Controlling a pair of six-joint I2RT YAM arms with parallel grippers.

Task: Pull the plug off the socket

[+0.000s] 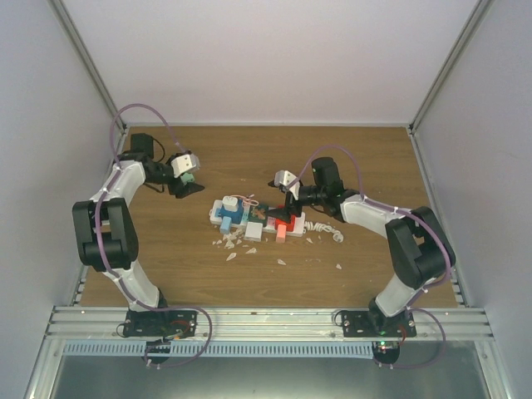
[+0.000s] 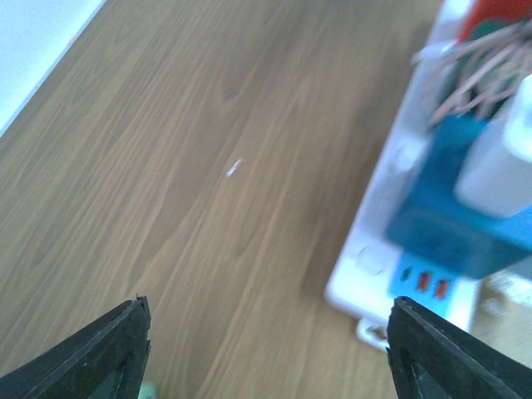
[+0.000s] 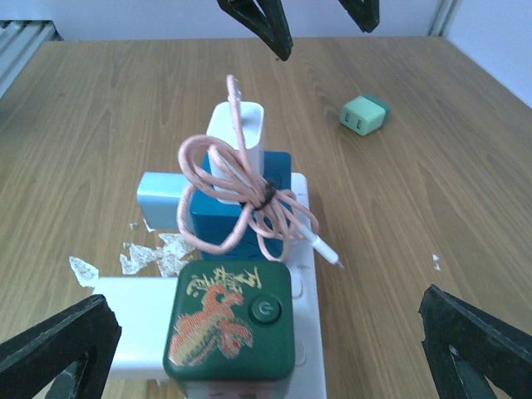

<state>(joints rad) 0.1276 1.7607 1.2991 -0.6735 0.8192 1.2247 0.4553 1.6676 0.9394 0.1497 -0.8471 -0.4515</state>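
The socket, a long white power strip, lies mid-table, crowded with plugs. In the right wrist view its white edge carries a dark green cube plug with a dragon print, a blue cube adapter, and a white charger with a bundled pink cable. My right gripper is open, fingers spread wide on both sides of the green cube, above the strip's right part. My left gripper is open and empty, left of the strip; its view shows the strip's end.
A mint green plug lies loose on the table by the left gripper. A light blue plug and a white plug sit beside the strip. White scraps and the white coiled cord lie around it.
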